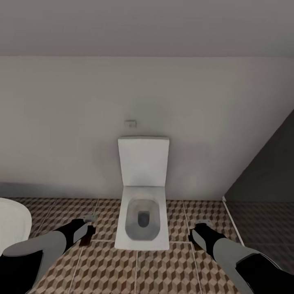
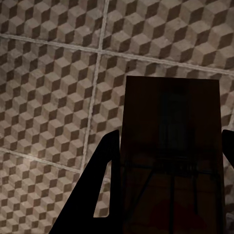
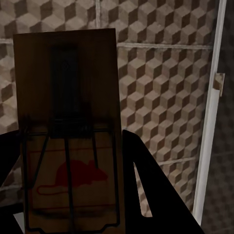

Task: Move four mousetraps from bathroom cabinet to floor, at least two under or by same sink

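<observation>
Both arms hang low over the cube-patterned bathroom floor [image 1: 155, 269], one on each side of a toilet. My left gripper [image 1: 87, 229] is shut on a dark brown mousetrap [image 2: 170, 146], which is clamped between its black fingers [image 2: 105, 190] above the tiles [image 2: 48, 97]. My right gripper [image 1: 197, 233] is shut on a second mousetrap [image 3: 68, 122] that carries a red mouse print and a wire frame, with floor tiles [image 3: 161, 97] beyond it. The cabinet is out of view.
A white toilet [image 1: 143, 220] stands against the pale wall straight ahead. The sink's white rim [image 1: 12, 224] curves in at the left. At the right, a white threshold strip [image 1: 232, 224] [image 3: 209, 122] borders the dark grey shower floor [image 1: 265, 220].
</observation>
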Motion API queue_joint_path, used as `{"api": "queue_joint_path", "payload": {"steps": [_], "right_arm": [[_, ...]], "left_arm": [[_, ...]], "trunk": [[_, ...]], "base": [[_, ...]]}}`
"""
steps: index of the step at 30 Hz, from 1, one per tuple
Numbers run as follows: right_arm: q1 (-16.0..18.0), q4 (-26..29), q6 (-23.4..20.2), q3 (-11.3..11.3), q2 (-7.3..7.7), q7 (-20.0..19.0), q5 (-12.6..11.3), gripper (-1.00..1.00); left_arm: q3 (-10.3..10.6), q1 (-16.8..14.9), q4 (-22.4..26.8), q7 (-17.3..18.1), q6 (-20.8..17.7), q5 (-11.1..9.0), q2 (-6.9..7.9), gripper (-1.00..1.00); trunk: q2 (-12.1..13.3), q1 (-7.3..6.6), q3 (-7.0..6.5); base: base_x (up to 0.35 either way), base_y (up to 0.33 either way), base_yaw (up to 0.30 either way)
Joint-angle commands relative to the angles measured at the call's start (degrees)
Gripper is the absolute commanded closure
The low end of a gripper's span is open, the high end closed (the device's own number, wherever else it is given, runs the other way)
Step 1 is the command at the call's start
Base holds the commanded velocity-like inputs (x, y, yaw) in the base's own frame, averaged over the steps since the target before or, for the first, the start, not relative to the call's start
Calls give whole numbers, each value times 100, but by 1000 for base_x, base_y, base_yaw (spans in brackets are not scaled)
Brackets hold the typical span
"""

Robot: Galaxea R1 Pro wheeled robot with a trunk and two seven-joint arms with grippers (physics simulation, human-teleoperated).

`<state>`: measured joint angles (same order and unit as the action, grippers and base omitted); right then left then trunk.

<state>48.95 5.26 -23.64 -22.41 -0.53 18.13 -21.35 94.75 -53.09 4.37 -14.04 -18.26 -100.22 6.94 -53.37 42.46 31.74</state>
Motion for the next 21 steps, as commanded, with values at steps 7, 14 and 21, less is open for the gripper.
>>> {"api": "queue_joint_path", "payload": {"steps": [7, 14, 21], "right_arm": [[0, 1, 7, 0, 0, 7, -18, 100], [0, 1, 8, 0, 0, 7, -18, 100], [0, 10, 8, 0, 0, 12, -15, 100]], "left_arm": [[0, 0, 2, -12, -2, 11, 0, 100], [0, 0, 3, -12, -2, 11, 0, 100], [1, 0, -5, -12, -2, 11, 0, 100]], "trunk": [[0, 0, 64], [0, 0, 127], [0, 0, 173]], "base": [[0, 0, 0], [138, 73, 0], [245, 169, 0]]}}
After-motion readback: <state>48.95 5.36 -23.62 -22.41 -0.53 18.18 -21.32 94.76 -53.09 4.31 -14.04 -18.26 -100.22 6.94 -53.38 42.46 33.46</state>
